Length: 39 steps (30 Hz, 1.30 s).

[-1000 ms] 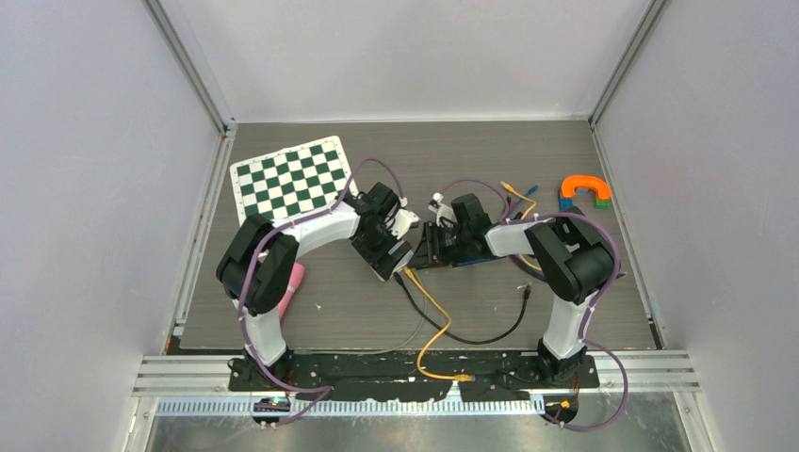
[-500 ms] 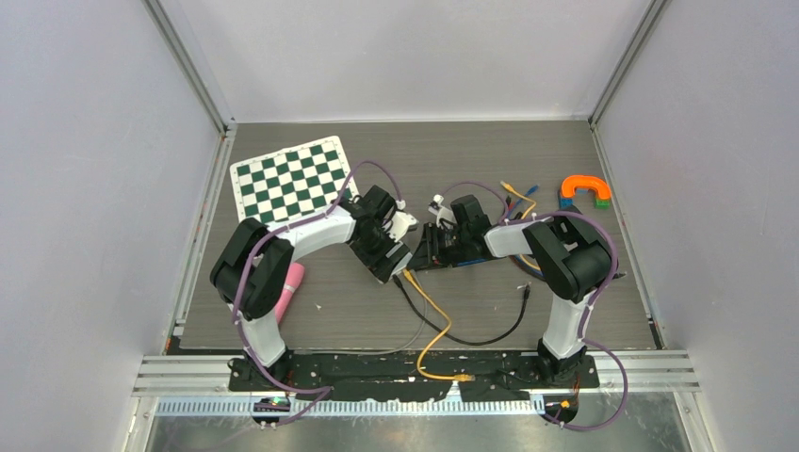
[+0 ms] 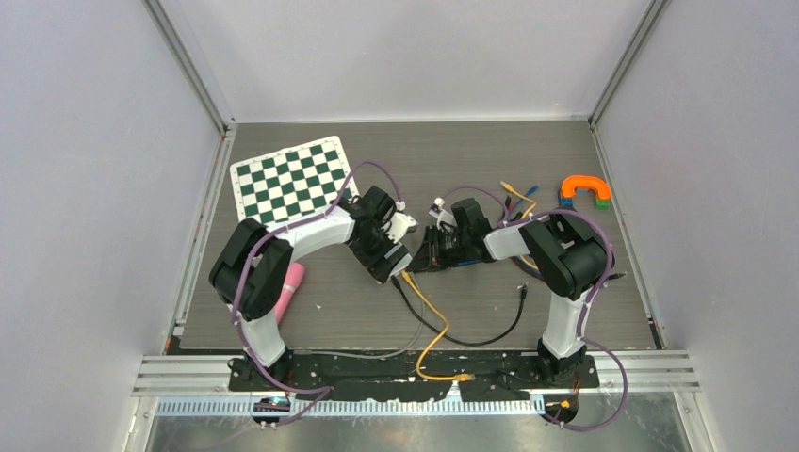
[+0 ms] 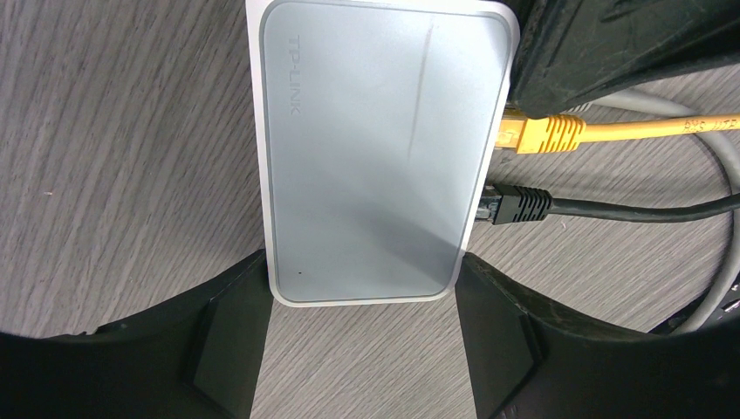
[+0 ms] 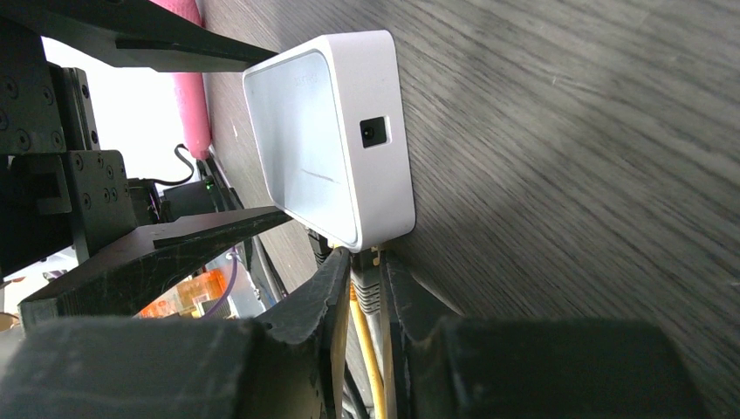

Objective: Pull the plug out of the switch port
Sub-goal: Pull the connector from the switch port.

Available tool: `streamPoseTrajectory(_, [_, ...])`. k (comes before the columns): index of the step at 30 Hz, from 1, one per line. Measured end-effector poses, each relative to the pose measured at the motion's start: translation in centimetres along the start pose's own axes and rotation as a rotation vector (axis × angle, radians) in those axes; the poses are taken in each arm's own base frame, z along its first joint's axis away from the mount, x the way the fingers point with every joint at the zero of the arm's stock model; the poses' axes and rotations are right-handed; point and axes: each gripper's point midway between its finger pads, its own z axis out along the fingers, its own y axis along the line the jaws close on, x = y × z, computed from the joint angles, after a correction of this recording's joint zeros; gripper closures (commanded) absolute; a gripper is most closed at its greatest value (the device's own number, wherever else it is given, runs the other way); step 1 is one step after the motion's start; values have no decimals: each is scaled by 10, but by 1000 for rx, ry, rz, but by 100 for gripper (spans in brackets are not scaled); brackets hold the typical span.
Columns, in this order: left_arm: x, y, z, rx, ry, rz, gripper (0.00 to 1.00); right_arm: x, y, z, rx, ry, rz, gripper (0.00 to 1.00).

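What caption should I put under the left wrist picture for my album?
Left gripper holds the white switch while the right gripper has its grey plug between its fingers, black plug alongside.

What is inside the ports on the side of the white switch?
A yellow plug and a black plug sit in the white switch. A right finger covers the ports further along, where a grey cable leads.
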Motion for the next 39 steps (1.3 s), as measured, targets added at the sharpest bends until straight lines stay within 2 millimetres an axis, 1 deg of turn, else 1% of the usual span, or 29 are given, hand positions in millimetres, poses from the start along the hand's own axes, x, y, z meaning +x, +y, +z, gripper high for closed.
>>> streamPoseTrajectory(2, [0, 0, 0, 0, 1, -1, 53, 0, 0, 0, 0, -1, 5, 73])
streamPoseTrajectory(8, [1, 0, 0, -1, 3, -1, 54, 1, 1, 3, 4, -1, 30, 71])
streamPoseTrajectory(14, [4, 1, -1, -6, 17, -6, 56, 2, 3, 6, 7, -3, 47, 64])
streamPoseTrajectory(16, [5, 1, -1, -6, 18, -8, 56, 2, 4, 7, 9, -8, 51, 63])
streamPoseTrajectory(18, [5, 1, -1, -6, 19, -9, 57, 1, 5, 7, 11, -19, 57, 65])
streamPoseTrajectory(20, [5, 1, -1, -6, 19, -9, 57, 1, 5, 7, 15, -34, 57, 71])
streamPoseTrajectory(22, [5, 1, -1, -6, 19, -9, 57, 2, 4, 7, 18, -47, 63, 82])
streamPoseTrajectory(23, [5, 1, -1, -7, 19, -10, 57, 2, 3, 7, 18, -51, 63, 83])
streamPoseTrajectory(24, [5, 2, -1, -7, 19, -10, 57, 2, 2, 7, 21, -54, 65, 88])
streamPoseTrajectory(26, [5, 2, -2, -9, 20, -9, 57, 3, 1, 7, 22, -56, 66, 92])
streamPoseTrajectory(29, [6, 2, -2, -11, 21, -9, 57, 3, 1, 7, 19, -59, 58, 94])
streamPoseTrajectory(31, [6, 3, -2, -13, 21, -10, 57, 3, 1, 6, 17, -64, 49, 90])
streamPoseTrajectory(32, [6, 3, -2, -13, 21, -10, 57, 3, 1, 6, 18, -67, 45, 84])
streamPoseTrajectory(34, [6, 3, -2, -13, 21, -10, 57, 3, 1, 6, 18, -72, 38, 79])
streamPoseTrajectory(36, [6, 2, -2, -13, 20, -11, 58, 3, 1, 6, 17, -77, 36, 74])
streamPoseTrajectory(39, [6, 2, -2, -12, 21, -13, 58, 2, 2, 7, 14, -84, 44, 70])
